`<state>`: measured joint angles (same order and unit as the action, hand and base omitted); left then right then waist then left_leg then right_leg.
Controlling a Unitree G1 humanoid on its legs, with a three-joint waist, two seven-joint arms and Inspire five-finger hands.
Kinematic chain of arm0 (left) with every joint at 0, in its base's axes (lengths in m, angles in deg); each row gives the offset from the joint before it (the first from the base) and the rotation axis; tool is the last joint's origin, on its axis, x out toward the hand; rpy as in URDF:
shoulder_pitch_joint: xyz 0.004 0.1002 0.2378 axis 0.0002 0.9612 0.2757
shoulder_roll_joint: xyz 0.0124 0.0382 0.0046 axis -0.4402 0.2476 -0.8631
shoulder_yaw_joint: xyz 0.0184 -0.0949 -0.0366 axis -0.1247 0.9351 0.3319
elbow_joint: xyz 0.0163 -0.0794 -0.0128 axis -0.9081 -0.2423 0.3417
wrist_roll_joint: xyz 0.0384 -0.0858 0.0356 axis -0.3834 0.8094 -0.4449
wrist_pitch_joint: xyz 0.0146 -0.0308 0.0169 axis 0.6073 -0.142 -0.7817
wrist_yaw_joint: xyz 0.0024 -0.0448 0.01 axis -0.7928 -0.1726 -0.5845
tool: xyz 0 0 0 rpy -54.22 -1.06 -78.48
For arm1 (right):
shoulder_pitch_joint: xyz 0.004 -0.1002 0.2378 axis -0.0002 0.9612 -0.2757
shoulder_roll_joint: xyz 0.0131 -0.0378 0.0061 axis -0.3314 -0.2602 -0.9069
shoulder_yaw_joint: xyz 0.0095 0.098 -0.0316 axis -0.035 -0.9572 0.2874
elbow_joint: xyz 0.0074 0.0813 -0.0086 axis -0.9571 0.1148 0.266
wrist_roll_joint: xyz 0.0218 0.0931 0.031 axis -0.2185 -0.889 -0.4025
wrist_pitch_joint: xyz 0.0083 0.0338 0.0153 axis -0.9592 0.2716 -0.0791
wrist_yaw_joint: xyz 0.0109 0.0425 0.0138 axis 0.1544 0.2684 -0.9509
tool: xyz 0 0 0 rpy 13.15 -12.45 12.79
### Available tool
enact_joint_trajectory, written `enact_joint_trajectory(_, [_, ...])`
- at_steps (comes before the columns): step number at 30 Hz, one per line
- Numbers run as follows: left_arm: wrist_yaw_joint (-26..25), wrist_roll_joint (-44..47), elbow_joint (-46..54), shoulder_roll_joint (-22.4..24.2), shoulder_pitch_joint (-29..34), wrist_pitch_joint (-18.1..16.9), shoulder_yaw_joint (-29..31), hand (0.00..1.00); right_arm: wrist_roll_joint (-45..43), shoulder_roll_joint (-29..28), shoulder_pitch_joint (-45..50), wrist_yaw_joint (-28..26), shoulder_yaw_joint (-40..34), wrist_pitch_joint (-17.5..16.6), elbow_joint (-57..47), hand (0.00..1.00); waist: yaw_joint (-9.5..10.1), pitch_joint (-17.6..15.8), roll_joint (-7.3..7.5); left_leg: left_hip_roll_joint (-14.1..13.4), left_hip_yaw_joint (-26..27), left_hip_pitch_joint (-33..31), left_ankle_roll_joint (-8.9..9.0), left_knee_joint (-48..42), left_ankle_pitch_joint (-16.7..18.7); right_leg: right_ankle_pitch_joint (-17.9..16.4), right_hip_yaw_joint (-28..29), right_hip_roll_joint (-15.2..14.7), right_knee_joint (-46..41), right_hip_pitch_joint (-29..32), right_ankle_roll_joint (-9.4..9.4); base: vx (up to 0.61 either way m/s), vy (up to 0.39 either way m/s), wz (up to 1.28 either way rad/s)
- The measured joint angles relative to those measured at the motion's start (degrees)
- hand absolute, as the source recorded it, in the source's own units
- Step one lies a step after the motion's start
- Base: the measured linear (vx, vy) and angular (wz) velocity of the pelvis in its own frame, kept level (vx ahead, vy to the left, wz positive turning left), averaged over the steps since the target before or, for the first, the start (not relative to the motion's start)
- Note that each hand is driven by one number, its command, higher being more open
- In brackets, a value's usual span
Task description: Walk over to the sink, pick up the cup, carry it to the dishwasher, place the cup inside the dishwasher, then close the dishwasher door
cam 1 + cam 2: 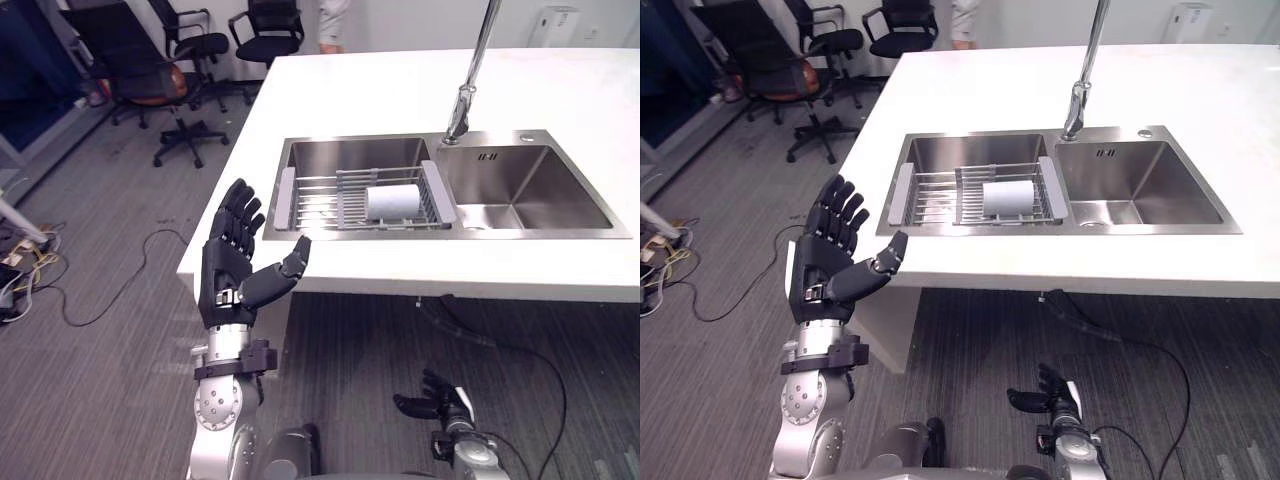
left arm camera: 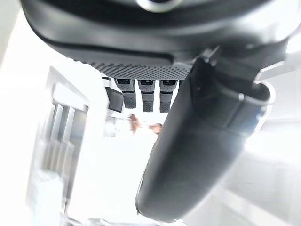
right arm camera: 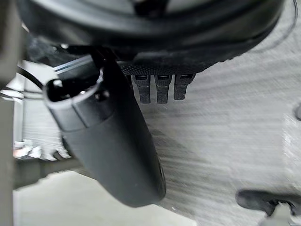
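Observation:
A white cup [image 1: 393, 201] lies on its side on a wire rack [image 1: 320, 203] across the left basin of a steel sink [image 1: 540, 190] set in a white counter [image 1: 400, 90]. My left hand [image 1: 232, 268] is raised in front of the counter's near left corner, fingers straight and thumb out, holding nothing, a short way left of the rack. In the left wrist view its thumb [image 2: 197, 146] and fingers [image 2: 143, 94] point toward the counter. My right hand [image 1: 432, 398] hangs low near the floor under the counter, fingers relaxed and empty.
A tall chrome faucet [image 1: 470, 80] rises between the two basins. Black office chairs [image 1: 160, 70] stand at the back left on grey carpet [image 1: 90, 380]. A person [image 1: 330, 25] stands behind the counter's far edge. A white box [image 1: 555, 25] sits far right.

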<state>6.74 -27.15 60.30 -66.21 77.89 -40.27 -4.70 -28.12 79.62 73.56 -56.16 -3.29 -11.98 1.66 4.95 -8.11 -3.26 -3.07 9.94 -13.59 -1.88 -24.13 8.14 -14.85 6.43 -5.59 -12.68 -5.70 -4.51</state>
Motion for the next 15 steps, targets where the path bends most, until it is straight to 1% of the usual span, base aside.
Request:
enact_joint_trajectory(1, [0.0,0.0,0.0,-0.4,0.3,0.4,-0.2,0.90,0.5,0.0,-0.1,-0.1,-0.1,0.0,0.3,0.90,-0.06,0.1,0.24,0.4,0.4,0.2,-0.47,-0.4,1.1,0.0,0.1,-0.6,-0.3,-0.4,-0.04,0.32,0.152,-0.09])
enact_joint_trajectory(2, [0.0,0.0,0.0,-1.1,0.3,0.7,-0.8,0.90,1.0,0.0,-0.2,-0.1,-0.3,-0.1,0.4,0.90,-0.12,0.1,0.27,0.7,0.7,1.1,-0.72,-0.1,2.0,0.0,0.2,-0.7,-2.7,0.2,-0.20,0.29,0.136,-0.18])
enact_joint_trajectory(3, [0.0,-0.1,0.2,-2.0,0.5,1.1,-1.9,0.90,1.4,-0.3,-0.3,-0.3,-0.8,-0.2,0.4,0.90,0.05,-0.1,0.57,1.0,1.4,3.5,-0.69,1.3,2.8,-0.2,0.4,-0.8,-11.2,3.4,-5.00,0.33,0.141,-0.30])
enact_joint_trajectory(4, [0.0,-0.3,0.6,-3.2,0.7,1.4,-2.9,0.90,1.5,-1.2,-0.1,-0.3,-1.4,-0.3,0.4,0.90,-0.20,-0.4,1.21,1.3,2.1,6.7,-0.73,2.7,3.6,0.5,0.6,-1.1,-23.8,8.3,-11.37,0.26,0.092,-0.32])
enact_joint_trajectory(5, [0.0,-0.7,0.7,-4.0,0.7,1.6,-3.3,0.90,1.5,-1.7,0.0,-0.3,-1.4,-0.3,0.3,0.90,-0.54,-0.4,1.70,1.5,2.3,8.3,-0.78,3.2,4.2,0.8,1.0,-1.4,-30.6,10.6,-11.29,0.25,0.033,-0.15])
enact_joint_trajectory(6, [0.1,-1.7,1.1,-5.0,0.9,2.0,-4.1,0.90,1.5,-2.4,1.3,-0.5,-1.4,-0.3,-0.3,0.90,-1.34,-0.1,2.57,1.9,2.3,11.2,-0.88,3.7,5.4,0.4,0.3,-1.7,-40.5,14.8,-10.57,0.26,-0.021,0.02])
enact_joint_trajectory(7, [0.2,-2.7,2.1,-5.3,0.9,2.2,-4.6,0.90,1.5,-2.8,2.7,-0.6,-1.4,-0.3,-1.2,0.90,-1.92,0.1,2.91,1.9,2.2,13.2,-0.71,3.9,6.6,-0.4,-1.6,-2.3,-44.4,18.0,-8.63,0.25,-0.041,0.08])
enact_joint_trajectory(8, [0.2,-3.3,3.0,-5.2,0.9,2.3,-4.9,0.90,1.5,-3.0,3.0,-0.7,-1.4,-0.3,-1.4,0.90,-2.26,0.1,3.02,1.7,2.1,14.0,-0.50,3.9,7.1,-1.0,-2.7,-2.5,-44.5,19.4,-7.18,0.30,-0.105,0.07])
enact_joint_trajectory(9, [0.3,-3.6,4.6,-5.2,0.8,2.3,-5.3,0.90,1.5,-3.4,3.5,-0.9,-1.4,-0.3,-2.1,0.90,-2.83,0.3,3.28,1.2,1.9,14.8,0.16,3.8,8.0,-2.2,-4.4,-2.5,-42.6,22.1,-4.90,0.20,-0.086,0.07])
enact_joint_trajectory(10, [0.3,-3.6,5.4,-5.2,0.7,2.3,-5.4,0.90,1.5,-3.6,3.8,-0.9,-1.4,-0.3,-2.5,0.90,-2.98,0.3,3.31,0.9,1.7,15.1,0.59,3.8,8.4,-2.7,-5.3,-2.5,-40.6,23.0,-4.01,0.28,-0.149,0.12])
enact_joint_trajectory(11, [0.3,-3.8,5.8,-5.0,0.2,2.0,-5.7,0.90,1.5,-3.7,4.6,-1.0,-1.5,-0.3,-3.6,0.90,-3.26,0.4,3.31,0.0,1.3,15.7,1.54,3.5,9.0,-3.4,-7.0,-2.3,-35.2,24.4,-2.65,0.31,-0.223,0.17])
enact_joint_trajectory(12, [0.2,-4.0,5.8,-4.7,-0.2,1.9,-5.5,0.90,1.5,-3.7,4.8,-1.2,-1.5,-0.3,-4.0,0.90,-3.26,0.8,3.63,-0.5,1.0,15.7,2.50,2.7,9.6,-2.2,-7.8,-2.1,-27.1,24.5,-0.69,0.37,-0.275,0.16])
enact_joint_trajectory(13, [0.2,-4.0,5.8,-4.6,-0.3,1.9,-5.3,0.90,1.5,-3.9,4.9,-1.2,-1.5,-0.3,-4.0,0.90,-3.22,1.1,4.25,-0.5,0.9,15.5,3.20,2.0,10.1,0.8,-7.7,-2.2,-21.9,24.0,0.72,0.38,-0.308,0.19])
enact_joint_trajectory(14, [0.2,-4.4,4.4,-3.7,-0.6,2.2,-5.1,0.90,1.5,-3.5,5.0,-1.1,-1.8,-0.2,-3.6,0.90,-3.28,1.4,2.94,-2.0,-0.1,15.6,4.81,0.7,11.4,4.4,-9.1,-0.8,-19.7,22.7,1.81,0.30,-0.229,0.15])
enact_joint_trajectory(15, [0.3,-4.5,3.4,-2.1,-0.3,2.8,-5.1,0.90,1.4,-3.0,5.5,-1.1,-2.6,-0.1,-3.4,0.90,-3.10,2.2,1.62,-3.9,0.0,15.9,4.98,1.4,11.2,4.3,-10.2,0.9,-18.0,21.3,2.76,0.29,-0.213,0.13])
